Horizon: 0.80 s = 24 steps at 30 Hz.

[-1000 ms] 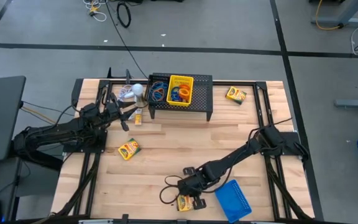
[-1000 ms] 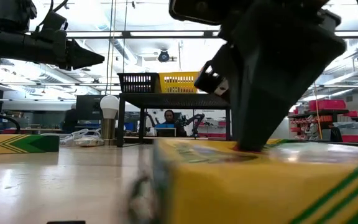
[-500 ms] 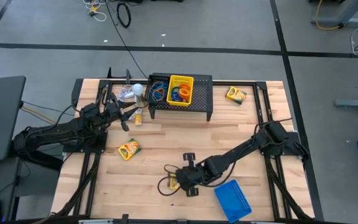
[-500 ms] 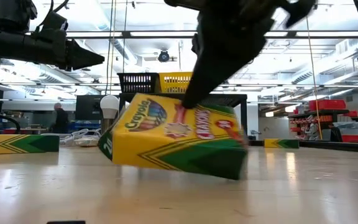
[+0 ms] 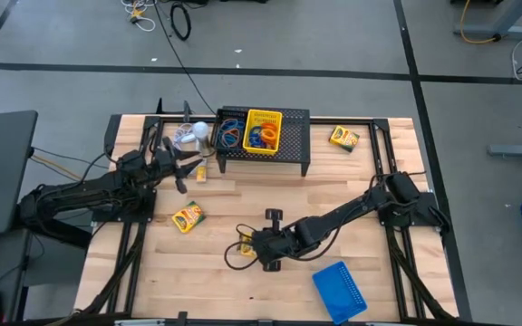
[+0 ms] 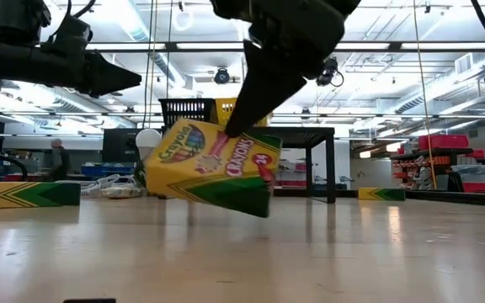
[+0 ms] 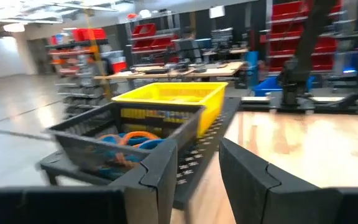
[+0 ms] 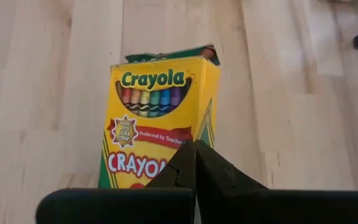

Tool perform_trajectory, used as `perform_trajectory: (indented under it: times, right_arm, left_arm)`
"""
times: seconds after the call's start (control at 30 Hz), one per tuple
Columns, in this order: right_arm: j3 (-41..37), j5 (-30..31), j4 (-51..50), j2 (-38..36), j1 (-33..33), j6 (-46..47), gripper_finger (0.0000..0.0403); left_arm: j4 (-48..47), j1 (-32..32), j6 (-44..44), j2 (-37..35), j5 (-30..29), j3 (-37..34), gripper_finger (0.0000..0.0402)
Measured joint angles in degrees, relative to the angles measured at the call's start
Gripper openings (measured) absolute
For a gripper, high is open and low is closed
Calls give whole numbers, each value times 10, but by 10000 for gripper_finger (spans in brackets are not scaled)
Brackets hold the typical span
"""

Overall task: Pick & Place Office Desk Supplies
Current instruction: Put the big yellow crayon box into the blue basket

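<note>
My right gripper (image 5: 259, 246) is near the table's middle, toward the near edge, shut on a yellow-green crayon box (image 8: 157, 121), which the low view shows tilted (image 6: 209, 164). My left gripper (image 5: 186, 168) hovers open by the left end of the black mesh stand (image 5: 297, 145). On the stand sit a yellow tray (image 5: 263, 129) and a black tray (image 5: 231, 132) with coloured rubber bands. Other crayon boxes lie flat on the table (image 5: 187, 217) (image 5: 343, 138). A blue tray (image 5: 340, 287) rests flat near the near edge. My right gripper holds the crayon box at the end away from its open flap (image 8: 166, 171), pinched between the two fingers (image 8: 213, 177). The fingers slant down from above, along the box. The box hangs tilted below them and its lower corner is close to the table (image 6: 263, 210).
A white bulb with a cord (image 5: 199, 131) stands left of the stand, by my left gripper. A small item (image 5: 201, 171) lies below it. A dark cable loop (image 5: 234, 258) trails by the held box. Bare wood spans the table's middle (image 5: 270, 195).
My right gripper has moved from the near edge toward the table's left and far side, carrying the crayon box with it. The box, at first flat and close to the low camera, now hangs tilted and farther off.
</note>
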Motion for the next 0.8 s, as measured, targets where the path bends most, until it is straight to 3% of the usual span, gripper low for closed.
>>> perform_trajectory:
  times: [0.27, 0.47, 0.8]
  right_arm:
    - [0, 54, 38, -13, 0, -25, 0]
    - [1, 135, 81, -37, -3, -70, 0]
    - [1, 277, 195, -90, -14, -196, 0]
  left_arm:
    - [0, 0, -56, 0, 134, 0, 125]
    - [20, 0, -103, 0, 210, 0, 125]
    - [38, -15, -133, 6, 295, 0, 126]
